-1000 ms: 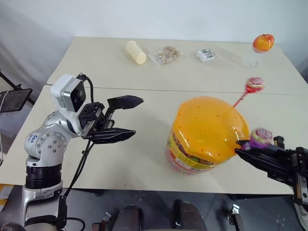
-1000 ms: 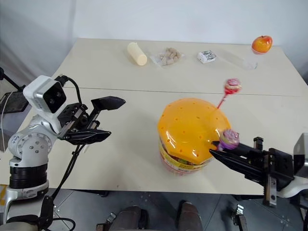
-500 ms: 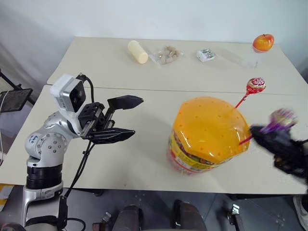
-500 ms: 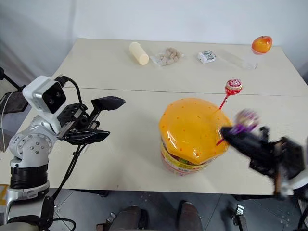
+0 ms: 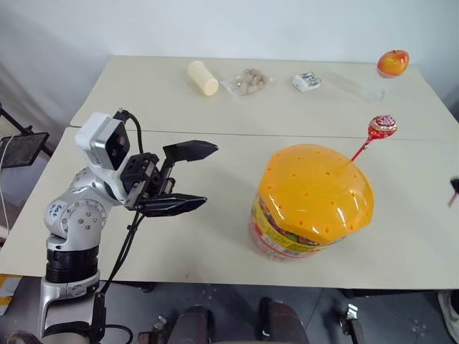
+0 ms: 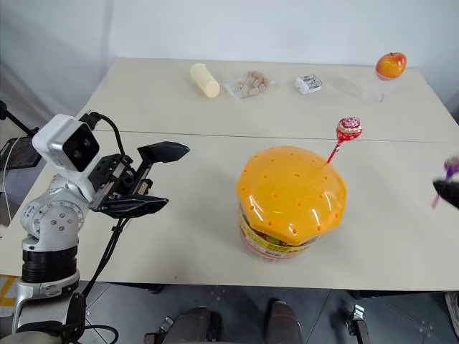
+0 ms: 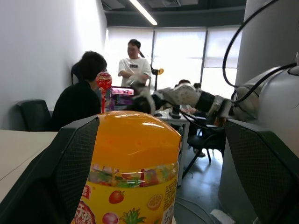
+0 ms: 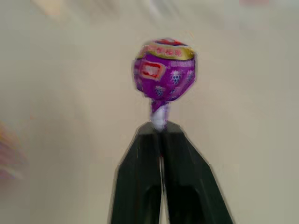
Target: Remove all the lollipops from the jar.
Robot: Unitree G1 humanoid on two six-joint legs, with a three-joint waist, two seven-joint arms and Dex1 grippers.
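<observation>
The right gripper point(image 6: 446, 188) is cut off at the frame edge in the head views, where little more than a dark tip and a purple blur is seen. In its wrist view the fingers point(image 8: 140, 177) are pressed together on the stick of a purple lollipop point(image 8: 164, 70), held above the pale table point(image 5: 215, 179). The left gripper point(image 5: 185, 175) is held above the table beside the jar point(image 5: 312, 204), aimed at it, jaws spread wide and empty. A red lollipop point(image 5: 381, 127) is seen standing in the jar's orange lid point(image 5: 315, 190). The jar's contents are hard to make out.
</observation>
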